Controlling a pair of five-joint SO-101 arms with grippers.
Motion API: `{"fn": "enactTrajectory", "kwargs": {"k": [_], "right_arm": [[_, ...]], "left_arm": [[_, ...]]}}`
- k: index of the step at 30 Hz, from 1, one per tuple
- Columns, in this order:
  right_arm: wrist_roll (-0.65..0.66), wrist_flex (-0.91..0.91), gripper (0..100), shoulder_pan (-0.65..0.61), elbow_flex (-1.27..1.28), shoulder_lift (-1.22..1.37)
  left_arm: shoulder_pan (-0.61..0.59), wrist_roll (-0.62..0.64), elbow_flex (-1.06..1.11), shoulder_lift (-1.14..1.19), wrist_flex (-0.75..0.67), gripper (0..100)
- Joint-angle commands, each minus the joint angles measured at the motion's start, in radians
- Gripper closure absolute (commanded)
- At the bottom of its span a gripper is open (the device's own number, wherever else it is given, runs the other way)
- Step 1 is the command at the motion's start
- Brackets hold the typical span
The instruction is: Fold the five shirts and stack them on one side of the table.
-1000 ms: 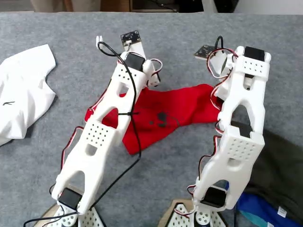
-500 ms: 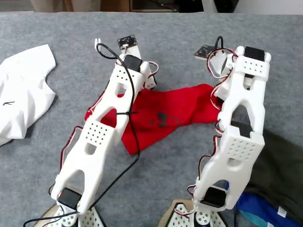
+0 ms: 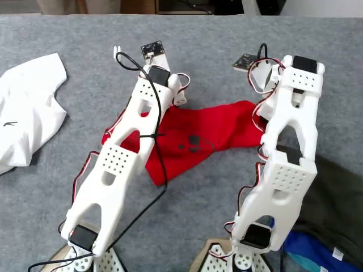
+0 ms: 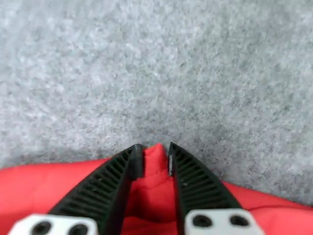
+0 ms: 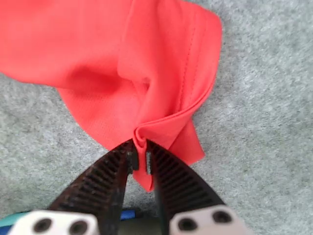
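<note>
Two arms are seen from above over a grey table (image 3: 227, 45). A red shirt (image 3: 204, 136) lies crumpled between them, its long axis running from the left arm (image 3: 122, 164) across to the right arm (image 3: 286, 147). One end of the shirt is covered by each wrist, so neither arm is the nearer; each has its own end. A white shirt (image 3: 28, 119) is laid well apart, out beyond the left arm, and a dark shirt (image 3: 334, 192) and a blue shirt (image 3: 309, 246) are heaped beside the right arm's base. In the left wrist view, the left pincer (image 4: 154, 149) is closing on a small fold of the red hem, not yet pinched between its tips. The rest of the cloth is spread behind the tips to both sides, and bare table lies ahead of them. In the right wrist view, the right pincer (image 5: 140, 151) is clamped on a doubled corner of the shirt; a stitched hem runs away from the tips, and the bulk of the cloth is stretched ahead of them. The shirt is judged to be gripped only at the right end, with the left pincer still closing on the other, and not yet folded. The next move is thought to turn on the two ends being carried level along that axis, so that the cloth can be drawn flat between the pincers.
</note>
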Motion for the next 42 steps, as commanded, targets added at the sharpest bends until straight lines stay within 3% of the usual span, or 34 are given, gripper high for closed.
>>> {"fn": "enactTrajectory", "kwargs": {"k": [1, 8, 12, 21, 29, 35, 42], "right_arm": [[0.006, -0.003, 99.5, 0.007, -0.059, -0.005], [0.006, -0.003, 99.5, 0.007, -0.059, -0.005], [0.006, -0.003, 99.5, 0.007, -0.059, -0.005], [-0.006, 0.008, 99.4, 0.008, -0.099, -0.012], [-0.29, 0.143, 99.4, 0.001, -0.584, -0.013], [-0.463, 0.144, 99.5, -0.008, -0.955, -0.061], [-0.606, 0.138, 99.5, -0.01, -1.147, -0.234]], "left_arm": [[-0.006, 0.002, -0.008, -0.012, -0.017, 91], [-0.006, 0.002, -0.008, -0.012, -0.017, 92], [-0.006, -0.003, -0.008, -0.012, -0.023, 98], [-0.012, 0.003, -0.011, -0.024, -0.018, 98], [-0.123, -0.006, -0.269, -0.199, 0.169, 98], [-0.236, -0.014, -0.261, -0.407, 0.219, 98], [-0.344, -0.014, -0.269, -0.71, 0.221, 98]]}}
